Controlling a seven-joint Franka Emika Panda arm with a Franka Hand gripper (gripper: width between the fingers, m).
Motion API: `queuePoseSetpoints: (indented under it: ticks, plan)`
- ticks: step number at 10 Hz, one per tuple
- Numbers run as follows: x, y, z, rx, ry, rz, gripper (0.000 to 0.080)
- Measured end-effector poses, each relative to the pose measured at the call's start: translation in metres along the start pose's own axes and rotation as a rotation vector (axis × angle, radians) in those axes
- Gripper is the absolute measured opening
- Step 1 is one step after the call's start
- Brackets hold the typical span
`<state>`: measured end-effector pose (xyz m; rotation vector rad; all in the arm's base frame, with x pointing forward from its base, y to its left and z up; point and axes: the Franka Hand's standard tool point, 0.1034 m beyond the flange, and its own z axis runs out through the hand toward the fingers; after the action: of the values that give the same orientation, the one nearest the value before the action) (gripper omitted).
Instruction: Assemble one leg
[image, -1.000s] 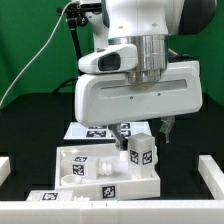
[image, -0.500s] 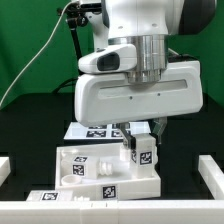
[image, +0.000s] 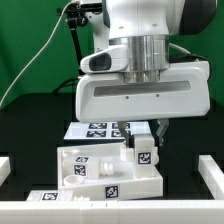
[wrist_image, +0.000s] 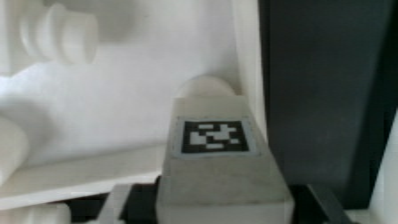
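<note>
The leg (image: 143, 149) is a small white post with a black-and-white tag; it stands upright on the right part of the large white slab (image: 100, 172). My gripper (image: 143, 141) hangs straight over it, with one finger on each side of the post, and is shut on it. In the wrist view the leg (wrist_image: 217, 140) fills the middle with its tag facing the camera. The dark finger pads press against both its sides at my gripper (wrist_image: 217, 207). The white slab (wrist_image: 71, 110) lies beside the leg in that view.
The marker board (image: 90, 129) lies flat behind the slab. White rails stand at the exterior view's left (image: 8, 168) and right (image: 213, 176), and a white bar (image: 60, 198) lies in front. A black cable (image: 40, 50) hangs at the back.
The gripper body has stayed over the same spot, at the same height. The finger on the right has come in against the leg, so the fingers have closed on it.
</note>
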<state>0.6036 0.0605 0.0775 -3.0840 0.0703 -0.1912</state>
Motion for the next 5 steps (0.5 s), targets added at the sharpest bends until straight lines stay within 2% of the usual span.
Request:
queuePoseSetpoints:
  ticks: [5]
  plan:
    - [0.0016,-0.0041,0.0001,0.007,0.031,0.416,0.0282]
